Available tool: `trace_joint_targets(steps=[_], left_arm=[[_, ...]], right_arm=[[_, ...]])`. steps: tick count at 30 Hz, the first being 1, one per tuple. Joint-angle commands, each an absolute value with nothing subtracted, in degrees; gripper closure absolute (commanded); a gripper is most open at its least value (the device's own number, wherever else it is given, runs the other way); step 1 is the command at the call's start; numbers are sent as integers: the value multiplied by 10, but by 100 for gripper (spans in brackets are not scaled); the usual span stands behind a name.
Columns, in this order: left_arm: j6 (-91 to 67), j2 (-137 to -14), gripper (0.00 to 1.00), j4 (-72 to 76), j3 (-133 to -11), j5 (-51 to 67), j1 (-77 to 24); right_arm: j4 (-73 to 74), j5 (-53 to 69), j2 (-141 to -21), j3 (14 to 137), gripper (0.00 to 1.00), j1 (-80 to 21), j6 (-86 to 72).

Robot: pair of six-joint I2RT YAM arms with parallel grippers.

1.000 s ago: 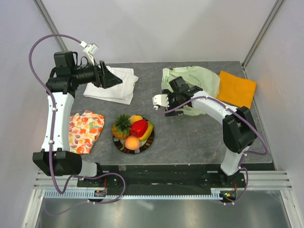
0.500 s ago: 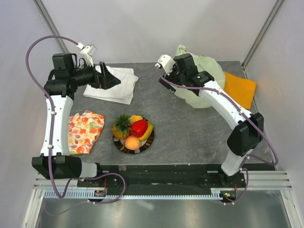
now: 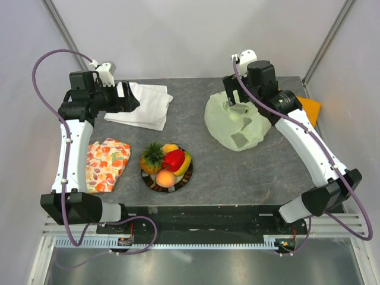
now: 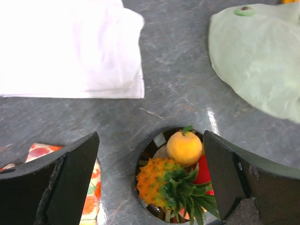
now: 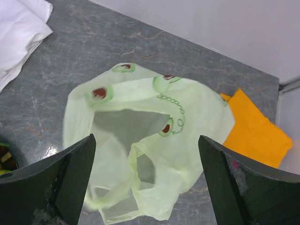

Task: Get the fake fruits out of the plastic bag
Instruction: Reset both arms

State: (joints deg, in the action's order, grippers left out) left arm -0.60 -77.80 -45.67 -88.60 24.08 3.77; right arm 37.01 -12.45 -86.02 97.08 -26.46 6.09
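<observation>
Five toy fruits (image 3: 167, 161) are heaped on a small dark plate (image 3: 186, 176) near the front of the surface (image 3: 237, 172): a pineapple (image 3: 152, 155), a red pepper-like piece, a banana, a peach and a yellow one behind. The pale-green plastic bag (image 3: 237, 124) lies not far from them, right of centre toward the back. It is slack and nearly flat, its edge over a corner of an orange cloth (image 3: 310, 105).

The right end effector (image 3: 236, 101) hangs above the bag with its jaws spread wide and nothing between them. The left end effector (image 3: 129, 98) is equally wide and empty, poised over a folded white cloth (image 3: 145, 102). A floral cloth (image 3: 107, 163) lies at the front left.

Judging by this, the emptying looks complete, and what is left is to confirm it and clear out. The right wrist view shows bare grey surface through the bag's mouth and handle loops, and no bulge anywhere, though the bag's left edge is blurred.

A good finish would have the right arm keep its height while swinging home, because the thin loops sit well below its fingers. The left arm should pull back without brushing the white cloth. Neither arm should pass low over the plate, since the stacked fruits would probably roll at a light knock.
</observation>
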Motion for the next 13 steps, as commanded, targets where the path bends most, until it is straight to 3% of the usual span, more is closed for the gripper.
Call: trace_joint_targets(steps=[1,13], left_arm=[[8,-759,1,-437,-877,184,44],[5,-744,1,-432,-859,155,54]], right_arm=[[393,-220,-834,960,2,-266,5],[367,-193,-851,963,2,-265,-32]])
